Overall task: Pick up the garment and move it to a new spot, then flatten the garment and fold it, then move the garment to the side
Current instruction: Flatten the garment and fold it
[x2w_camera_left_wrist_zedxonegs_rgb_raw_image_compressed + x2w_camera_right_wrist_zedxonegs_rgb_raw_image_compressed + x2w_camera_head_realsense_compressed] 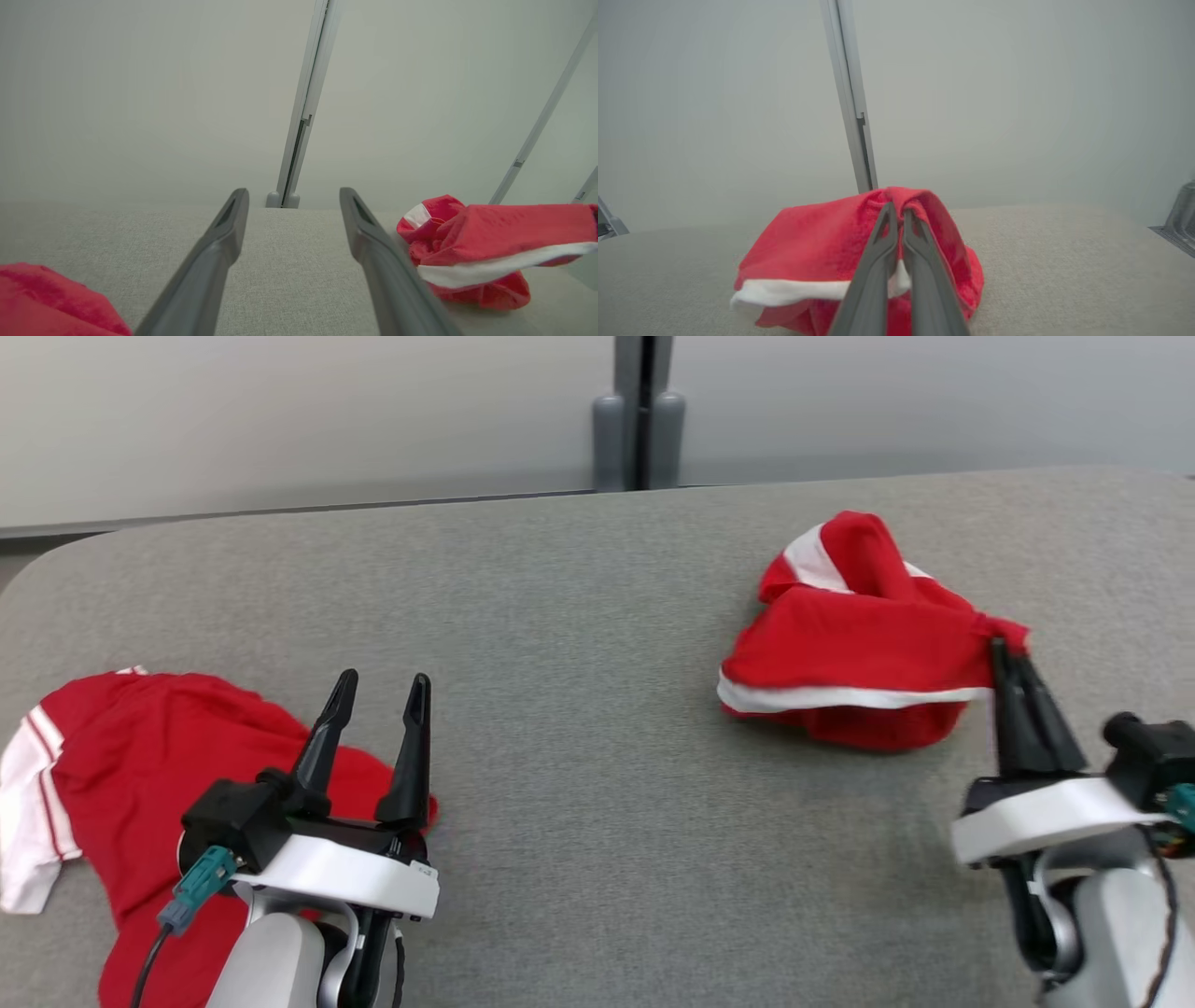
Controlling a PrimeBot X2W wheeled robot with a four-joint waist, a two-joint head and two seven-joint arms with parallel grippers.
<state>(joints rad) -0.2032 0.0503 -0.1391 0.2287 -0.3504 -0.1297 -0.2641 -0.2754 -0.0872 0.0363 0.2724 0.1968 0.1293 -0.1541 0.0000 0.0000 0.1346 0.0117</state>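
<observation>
A crumpled red garment with white trim point(854, 635) sits on the right half of the grey table point(579, 616). My right gripper point(1001, 649) is shut on its near right edge, and that edge is pulled up off the cloth. The right wrist view shows the closed fingers point(878, 261) pinching a red fold point(906, 198) at the top of the heap. My left gripper point(383, 686) stands open at the lower left, holding nothing. In the left wrist view its fingers point(219, 247) are spread wide over bare table, with the lifted garment point(490, 242) off to the right.
A second red garment with white striped sleeves point(121, 775) lies spread at the table's near left, partly under my left arm. A grey post point(639, 420) stands behind the table's far edge before a pale wall. Bare table stretches between the two garments.
</observation>
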